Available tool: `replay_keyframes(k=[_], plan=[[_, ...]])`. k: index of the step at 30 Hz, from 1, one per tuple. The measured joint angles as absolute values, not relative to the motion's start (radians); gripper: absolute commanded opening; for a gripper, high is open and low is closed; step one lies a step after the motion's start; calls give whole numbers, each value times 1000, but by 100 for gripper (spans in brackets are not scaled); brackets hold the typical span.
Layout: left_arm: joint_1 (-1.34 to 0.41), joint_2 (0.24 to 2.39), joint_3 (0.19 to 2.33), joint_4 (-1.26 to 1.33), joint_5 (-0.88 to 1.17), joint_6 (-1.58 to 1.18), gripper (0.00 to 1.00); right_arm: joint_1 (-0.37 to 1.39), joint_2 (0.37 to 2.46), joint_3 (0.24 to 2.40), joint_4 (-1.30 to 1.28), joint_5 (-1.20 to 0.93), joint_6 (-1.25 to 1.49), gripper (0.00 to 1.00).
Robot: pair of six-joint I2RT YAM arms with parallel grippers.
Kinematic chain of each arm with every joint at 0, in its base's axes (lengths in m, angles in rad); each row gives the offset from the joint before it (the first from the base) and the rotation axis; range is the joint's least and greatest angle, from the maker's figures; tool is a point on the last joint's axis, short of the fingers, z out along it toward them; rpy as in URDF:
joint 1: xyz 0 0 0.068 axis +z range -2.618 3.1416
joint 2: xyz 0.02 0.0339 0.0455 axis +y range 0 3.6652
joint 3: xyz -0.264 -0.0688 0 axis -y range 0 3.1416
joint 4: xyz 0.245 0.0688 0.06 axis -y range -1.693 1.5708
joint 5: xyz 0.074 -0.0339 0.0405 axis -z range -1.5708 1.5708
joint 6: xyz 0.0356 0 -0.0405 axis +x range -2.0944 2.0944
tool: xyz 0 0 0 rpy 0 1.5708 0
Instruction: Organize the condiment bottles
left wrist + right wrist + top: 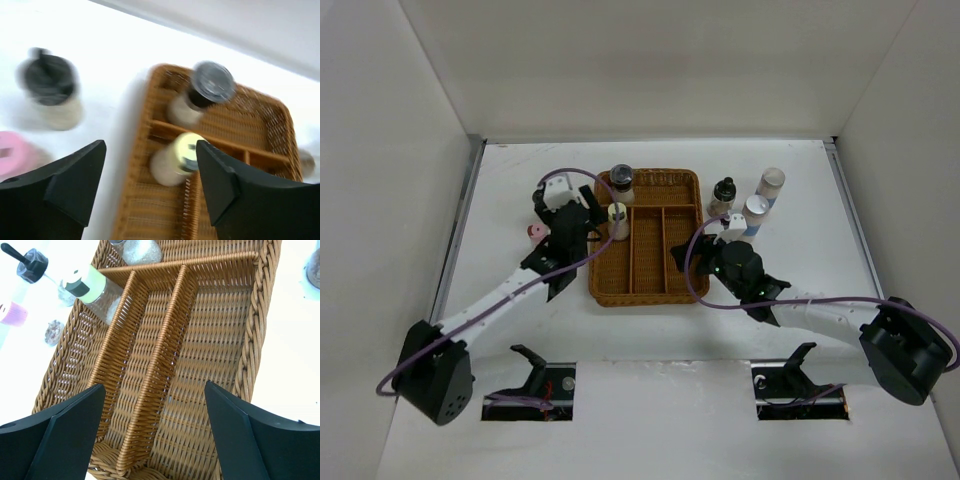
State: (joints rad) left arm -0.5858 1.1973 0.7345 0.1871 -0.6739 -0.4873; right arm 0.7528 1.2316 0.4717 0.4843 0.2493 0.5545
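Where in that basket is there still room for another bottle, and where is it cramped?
Free: the wicker tray's middle and right long compartments, both empty between their dividers and the right rim. The far cross compartment is bare to the right of the dark-capped jar. Crowded: the far-left corner, where that jar and the yellow-capped bottle stand.

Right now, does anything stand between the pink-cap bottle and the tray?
Yes. Seen from above, the open left gripper and its wrist sit between the pink-cap bottle and the left wall of the tray. Nothing else visible lies in that gap.
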Motion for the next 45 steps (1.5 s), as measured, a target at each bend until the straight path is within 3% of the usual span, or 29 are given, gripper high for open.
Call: replay_keyframes(k=[5, 12, 21, 25, 29, 31, 36, 45], plan=[[-456, 1063, 669, 63, -723, -543, 66, 753, 1233, 472, 484, 240, 558, 88], [-302, 1040, 628, -75, -730, -577, 70, 753, 1252, 472, 485, 224, 566, 88], [-275, 1221, 627, -30, -700, -583, 70, 752, 1253, 472, 487, 213, 573, 88], [-271, 1285, 627, 19, -699, -579, 61, 752, 1253, 472, 487, 205, 574, 89], [-262, 1310, 627, 52, -700, -572, 39, 752, 1259, 472, 487, 199, 575, 89], [-255, 1310, 627, 66, -700, -570, 33, 752, 1260, 472, 487, 198, 575, 89], [-286, 1258, 622, 44, -702, -562, 30, 752, 1267, 472, 487, 193, 577, 89], [-556, 1093, 707, -77, -703, -545, 30, 752, 1272, 472, 488, 191, 577, 88]])
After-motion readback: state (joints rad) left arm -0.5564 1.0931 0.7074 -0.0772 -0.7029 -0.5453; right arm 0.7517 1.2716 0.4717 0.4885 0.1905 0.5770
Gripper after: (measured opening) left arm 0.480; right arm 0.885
